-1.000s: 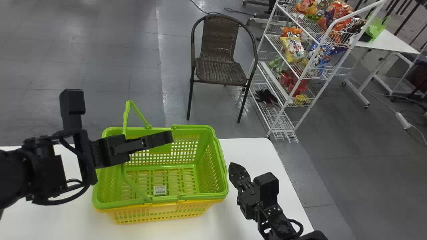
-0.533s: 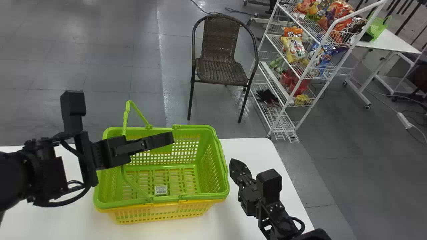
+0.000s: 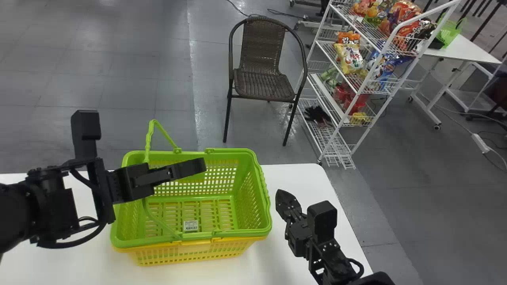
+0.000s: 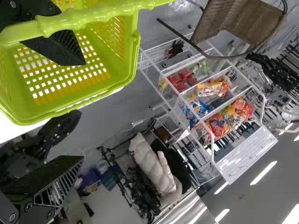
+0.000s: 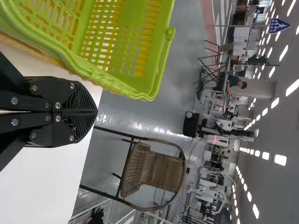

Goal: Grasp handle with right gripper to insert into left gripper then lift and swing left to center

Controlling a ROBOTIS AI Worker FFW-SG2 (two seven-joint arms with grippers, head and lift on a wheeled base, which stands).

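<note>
Right gripper [image 3: 280, 193] edges rightward, jaws closed on nothing, right of the basket [image 3: 233, 233]; the raised handle [image 3: 148, 142], running near to far, lies well left of it, beside the left gripper [image 3: 145, 138], jaws wide and empty.

Our left arm [image 3: 43, 198] reaches in from the left of the basket [image 3: 262, 190], nearly level, and our left hand [image 3: 194, 168] juts over the basket's left half, tilted slightly downward. Its two black fingers [image 4: 58, 44] stand wide apart, one facing the other. The block [image 3: 86, 126] on our left wrist sticks straight up, left of the basket.

Our right arm [image 3: 336, 265] slants in from the right of the basket, and our right hand [image 3: 279, 193] sits just beside that side, apart from it. We have those fingers [image 5: 84, 100] closed flat together, with nothing between them.
</note>
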